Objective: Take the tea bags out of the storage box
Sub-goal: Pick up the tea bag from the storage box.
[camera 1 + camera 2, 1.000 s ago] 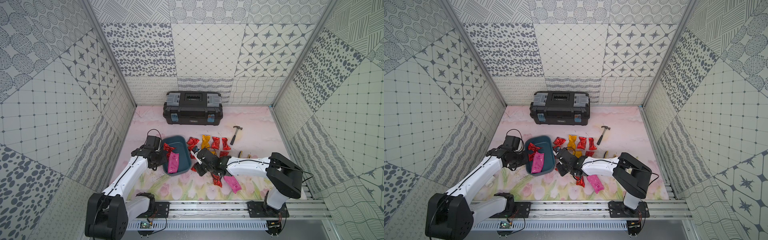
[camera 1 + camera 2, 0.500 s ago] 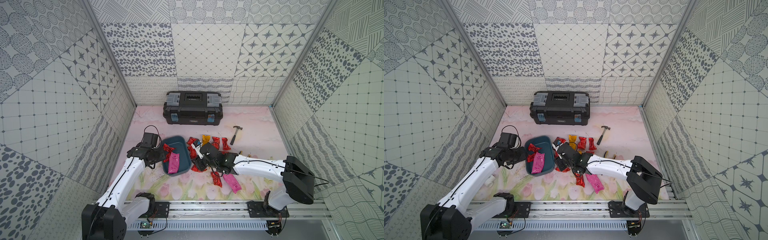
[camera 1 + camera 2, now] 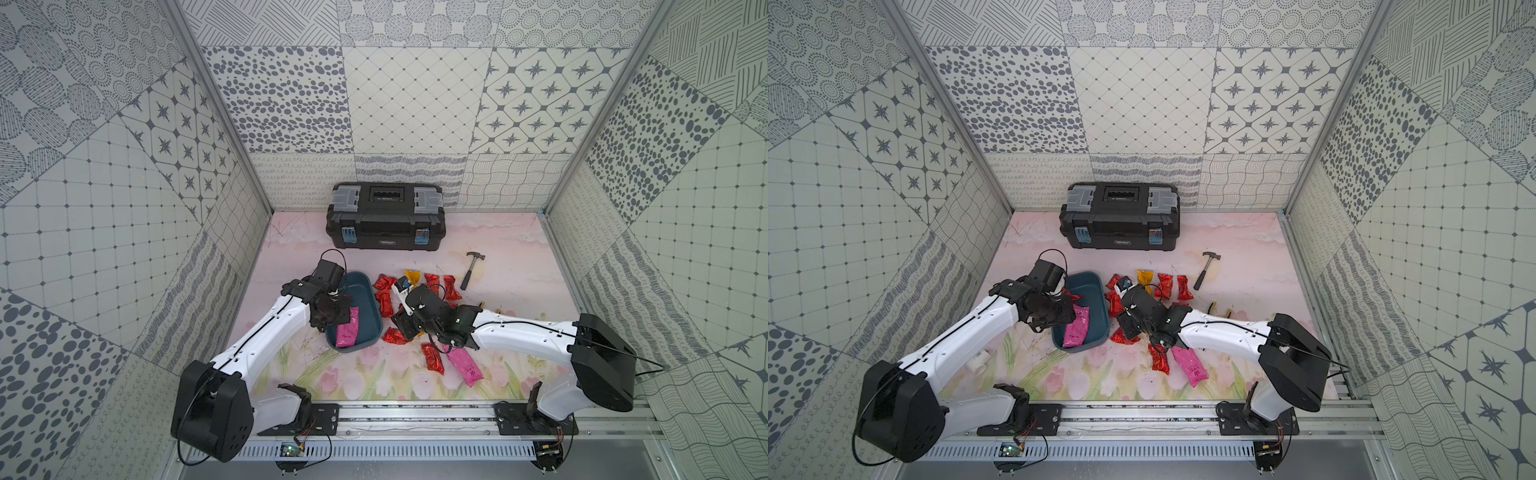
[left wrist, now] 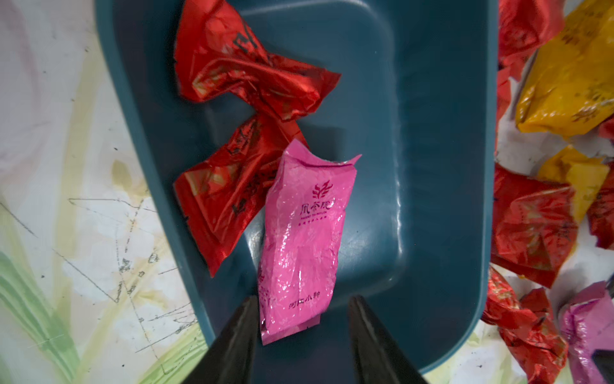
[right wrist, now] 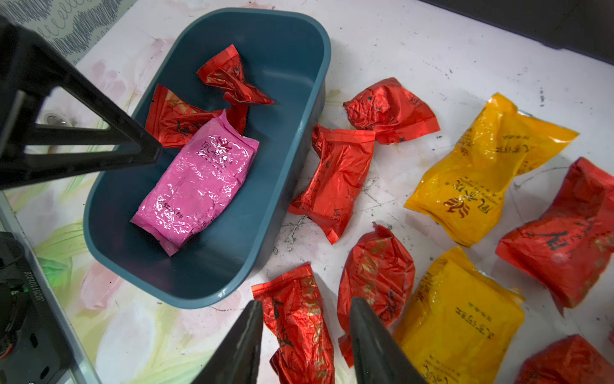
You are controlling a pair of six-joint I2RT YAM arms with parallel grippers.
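Tea bags [image 5: 335, 179] mostly lie on the tabletop [image 3: 507, 249] beside the storage box [image 5: 292, 60]; one pink [image 4: 300, 239] and two red remain inside. Left gripper [image 4: 300, 327] hangs parted over the pink sachet, gripping nothing. Right gripper [image 5: 305, 327] stands parted above loose red sachets, empty.

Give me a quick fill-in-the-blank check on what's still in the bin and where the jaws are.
1. The storage box still holds one pink tea bag and ____ red ones.
2. The left gripper, jaws apart, hangs over the ____ tea bag.
3. The right gripper is ____ the box, over a red tea bag on the table.
4. The tool lying near the toolbox is a ____.

Missing words: two; pink; outside; hammer
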